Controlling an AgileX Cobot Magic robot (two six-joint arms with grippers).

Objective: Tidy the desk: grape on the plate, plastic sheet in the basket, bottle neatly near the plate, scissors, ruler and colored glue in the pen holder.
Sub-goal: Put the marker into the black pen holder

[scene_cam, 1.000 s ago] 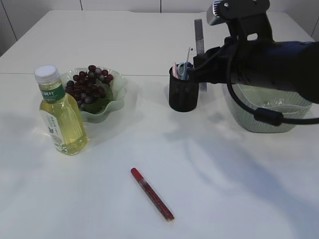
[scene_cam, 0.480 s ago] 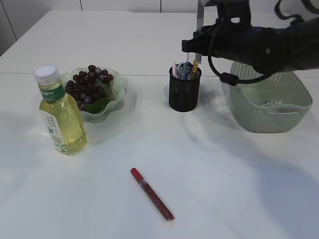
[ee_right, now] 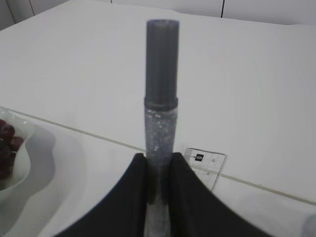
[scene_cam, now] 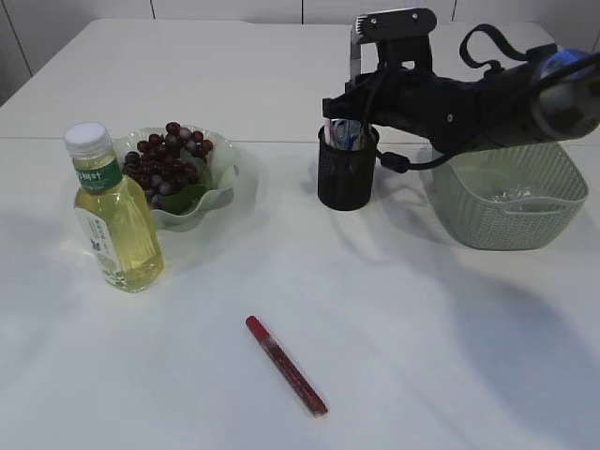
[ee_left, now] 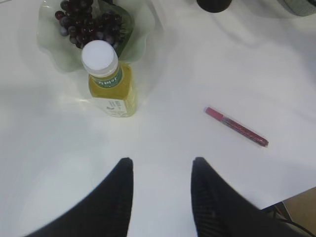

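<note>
My right gripper [ee_right: 158, 160] is shut on a grey glitter glue stick [ee_right: 161, 89] and holds it upright; in the exterior view the stick [scene_cam: 356, 52] stands just above the black pen holder [scene_cam: 346, 183]. The holder has several items in it, and a clear ruler tip [ee_right: 206, 167] shows behind my jaws. A red glue stick [scene_cam: 286, 366] lies on the table in front, also in the left wrist view [ee_left: 237, 127]. The yellow bottle [scene_cam: 112, 216] stands beside the plate [scene_cam: 220, 192] of grapes [scene_cam: 169, 159]. My left gripper [ee_left: 162, 165] is open and empty above the table.
A green woven basket [scene_cam: 506, 211] stands at the right, partly behind my right arm, with something clear and shiny inside. The table's front edge shows at the lower right of the left wrist view [ee_left: 296, 202].
My right arm has swung left and down with the grey glue stick, from beside the basket to just over the pen holder. Nothing else has moved.
</note>
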